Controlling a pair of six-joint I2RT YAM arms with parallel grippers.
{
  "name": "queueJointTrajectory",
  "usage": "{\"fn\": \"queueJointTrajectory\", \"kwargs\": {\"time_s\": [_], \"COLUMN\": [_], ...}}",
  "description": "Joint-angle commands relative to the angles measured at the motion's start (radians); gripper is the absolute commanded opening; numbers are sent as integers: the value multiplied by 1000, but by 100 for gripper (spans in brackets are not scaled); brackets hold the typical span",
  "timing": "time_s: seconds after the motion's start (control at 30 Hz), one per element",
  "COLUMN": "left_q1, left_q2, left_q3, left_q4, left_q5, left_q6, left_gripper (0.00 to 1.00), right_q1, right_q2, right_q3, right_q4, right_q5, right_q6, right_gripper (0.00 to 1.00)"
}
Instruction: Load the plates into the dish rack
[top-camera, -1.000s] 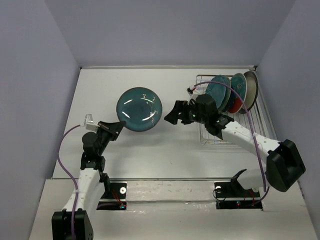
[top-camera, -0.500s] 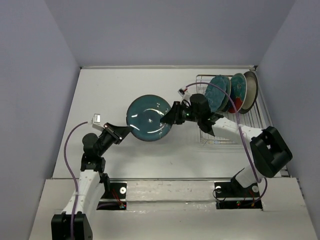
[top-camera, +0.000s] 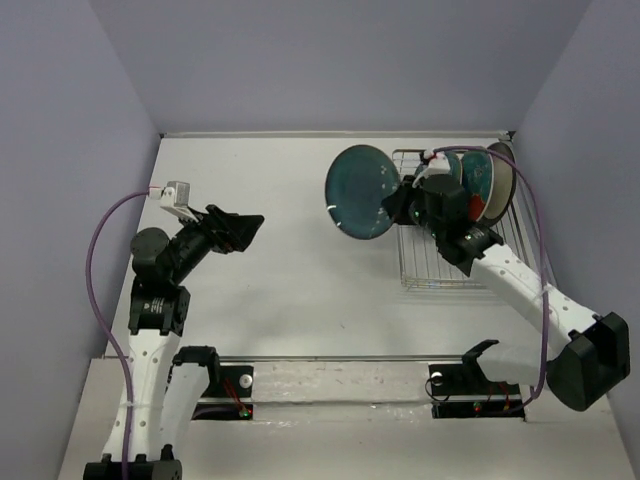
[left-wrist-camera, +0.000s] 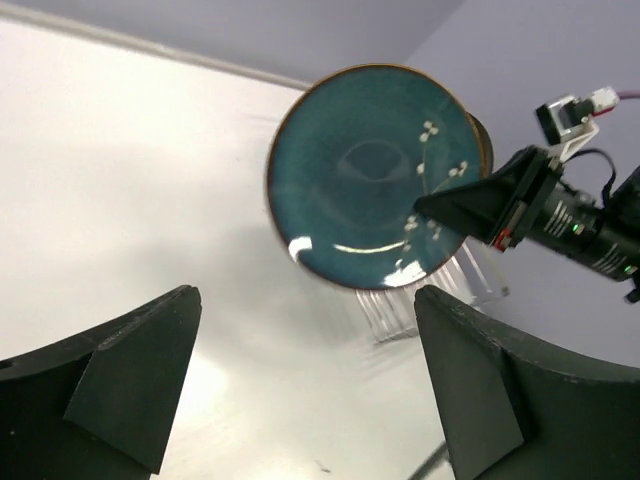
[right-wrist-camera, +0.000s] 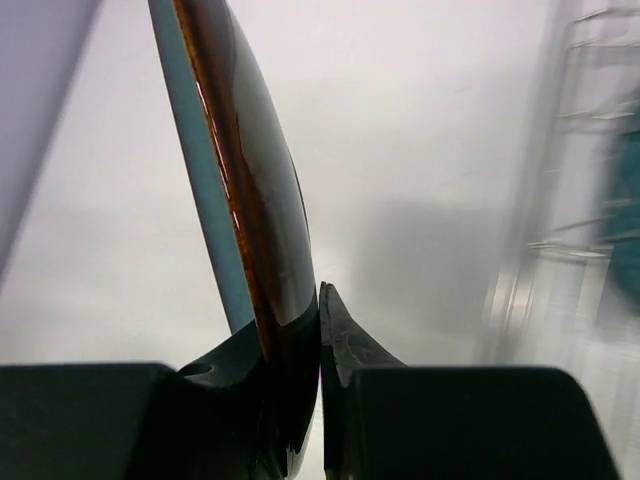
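Note:
A dark teal plate (top-camera: 360, 192) with a brown rim hangs on edge above the table, just left of the dish rack (top-camera: 440, 268). My right gripper (top-camera: 405, 203) is shut on its right rim; the right wrist view shows the rim (right-wrist-camera: 240, 180) pinched between the fingers of that gripper (right-wrist-camera: 318, 320). My left gripper (top-camera: 247, 228) stands open and holds nothing, well to the left of the plate. Its wrist view shows the plate (left-wrist-camera: 360, 190) face-on beyond the wide-apart fingers (left-wrist-camera: 130, 370). Several plates (top-camera: 480, 178) stand upright at the back of the rack.
The silver wire rack sits at the table's right side, near the right wall, and its front rows (top-camera: 430, 255) hold nothing. In the right wrist view the rack (right-wrist-camera: 590, 200) is a blur at the right. White tabletop (top-camera: 290, 290) lies between the arms.
The teal plate passed from my left gripper to my right. The left opened and rose. The right shut on the rim and carried the plate toward the rack.

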Motion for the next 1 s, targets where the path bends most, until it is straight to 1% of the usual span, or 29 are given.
{"fn": "queueJointTrajectory", "kwargs": {"time_s": [0.0, 0.13, 0.27, 0.33, 0.4, 0.5, 0.53, 0.7, 0.8, 0.83, 0.9, 0.93, 0.97], "left_q1": [-1, -11, -19, -30, -47, -53, -53, -53, -54, -54, -53, -53, -51], "left_q2": [-40, -71, -71, -66, -68, -69, -72, -75, -72, -71, -71, -69, -69], "left_q3": [82, 15, 20, 16, 11, 10, 10, 8, 8, 8, 7, 7, 7], "left_q4": [-236, -203, -204, -206, -206, -206, -206, -204, -201, -199, -199, -198, -198], "left_q5": [-64, -124, -127, -128, -128, -125, -128, -128, -125, -124, -121, -121, -122], "left_q6": [284, 289, 295, 292, 292, 292, 291, 289, 289, 289, 288, 288, 288], "left_gripper": [99, 99, 99, 99, 99, 99, 99, 99, 99, 99, 99, 99, 99], "right_q1": [-102, -189, -226, -237, -237, -237, -237, -237, -237, -237, -237, -237, -237], "right_q2": [-71, -50, 19, 50, 90, 145, 155, 205, 237, 244, 254, 256, 257], "right_q3": [143, 163, 220, 241, 257, 266, 258, 209, 196, 194, 199, 200, 205], "right_q4": [-30, -36, -24, -22, 7, 7, 7, 18, 21, 22, 18, 16, 9], "right_q5": [468, 548, 672, 684, 680, 660, 631, 596, 521, 495, 448, 436, 421], "right_q6": [-167, -203, -240, -253, -271, -277, -270, -263, -259, -260, -251, -250, -247], "right_gripper": [7, 7, 7, 7, 7, 7, 7, 7, 7, 8, 19, 25, 36]}}
